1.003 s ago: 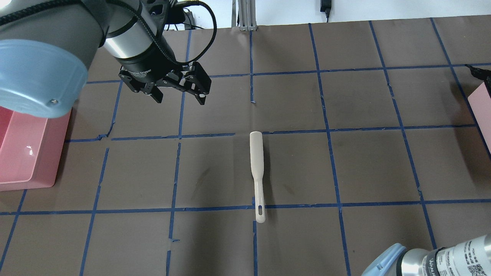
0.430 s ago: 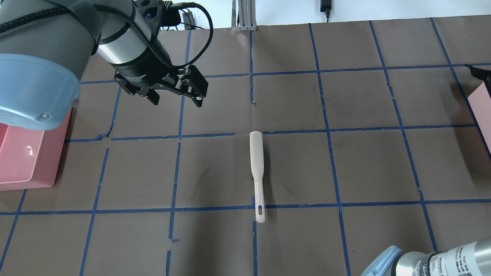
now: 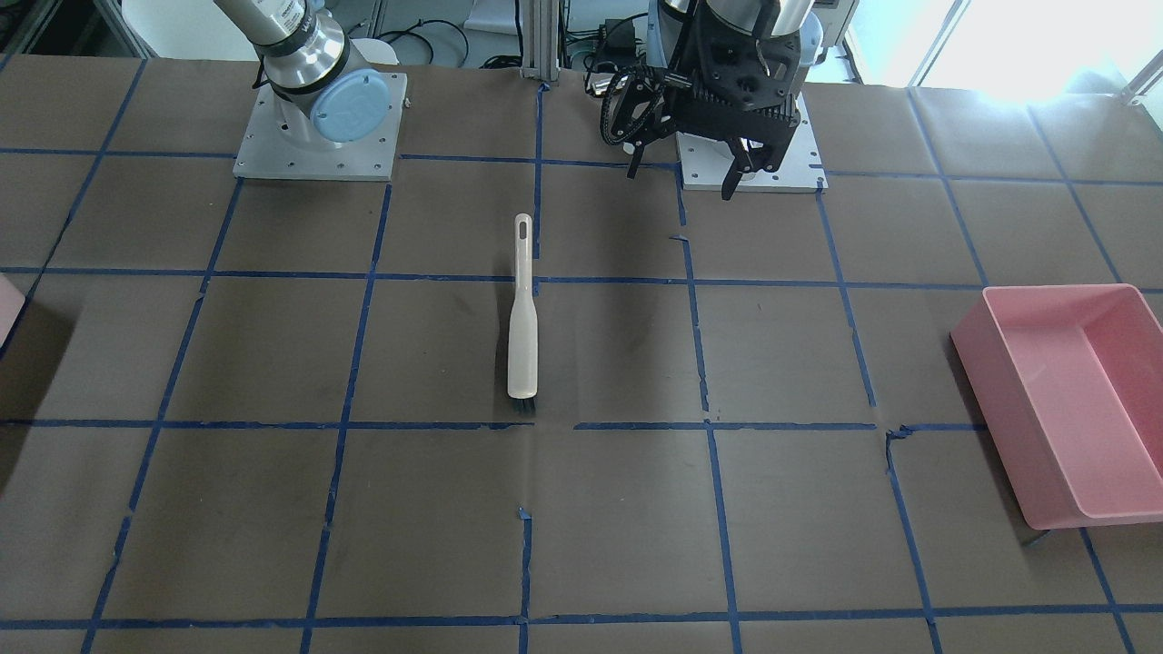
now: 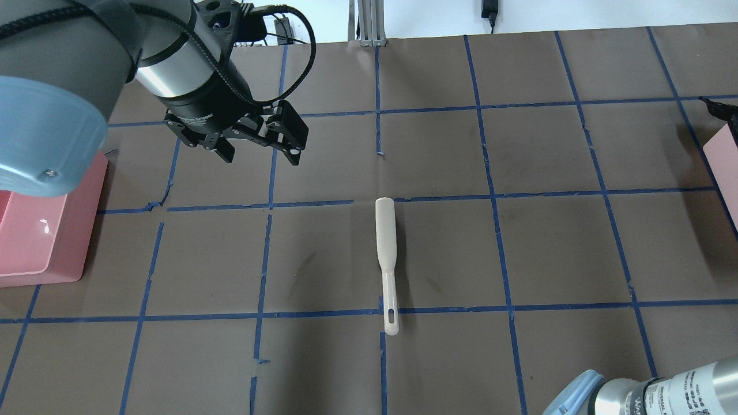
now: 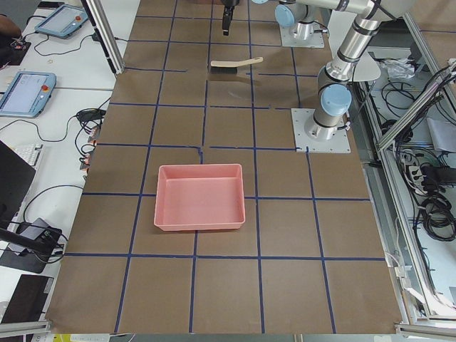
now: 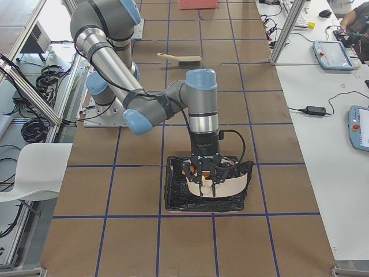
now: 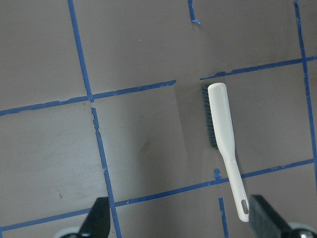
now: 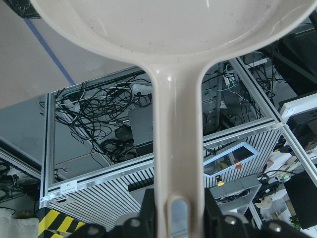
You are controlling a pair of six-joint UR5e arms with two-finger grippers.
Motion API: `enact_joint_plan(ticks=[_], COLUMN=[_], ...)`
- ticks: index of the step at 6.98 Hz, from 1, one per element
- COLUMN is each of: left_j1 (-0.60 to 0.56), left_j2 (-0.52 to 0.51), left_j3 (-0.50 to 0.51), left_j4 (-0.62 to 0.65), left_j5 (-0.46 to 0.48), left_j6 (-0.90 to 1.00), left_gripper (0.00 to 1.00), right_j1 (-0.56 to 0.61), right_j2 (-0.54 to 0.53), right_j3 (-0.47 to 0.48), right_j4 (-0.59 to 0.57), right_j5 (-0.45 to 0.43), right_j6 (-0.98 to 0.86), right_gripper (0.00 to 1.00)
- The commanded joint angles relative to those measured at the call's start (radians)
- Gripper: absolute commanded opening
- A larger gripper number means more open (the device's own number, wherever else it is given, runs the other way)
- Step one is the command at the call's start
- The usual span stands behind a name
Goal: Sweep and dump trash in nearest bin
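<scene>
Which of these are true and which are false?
1. The brush lies on the table and no gripper touches it. True.
2. The left gripper is holding the brush. False: it is open and empty, up in the air and off to one side of the brush.
3. The right gripper holds the dustpan by its handle. True.
4. The pink tub is full of trash. False: nothing shows inside it.
</scene>
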Motion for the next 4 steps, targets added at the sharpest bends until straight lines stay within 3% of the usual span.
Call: enact_joint_plan(ticks=[1, 4], left_j1=[0.025, 0.021], left_j2=[0.001, 0.006], left_j3=[-0.005, -0.005], left_j4=[0.039, 0.034], left_j5=[0.000, 0.032], left_j6=[0.000, -0.006], left_gripper=[1.00, 1.00], right_j1=[0.001, 0.007], right_j2=[0.014, 0.000], right_j3=[0.000, 0.012], right_j4=[-0.038, -0.022], right_j5=[0.066, 0.073], right_j6=[-0.115, -0.137], right_gripper=[0.01, 0.01])
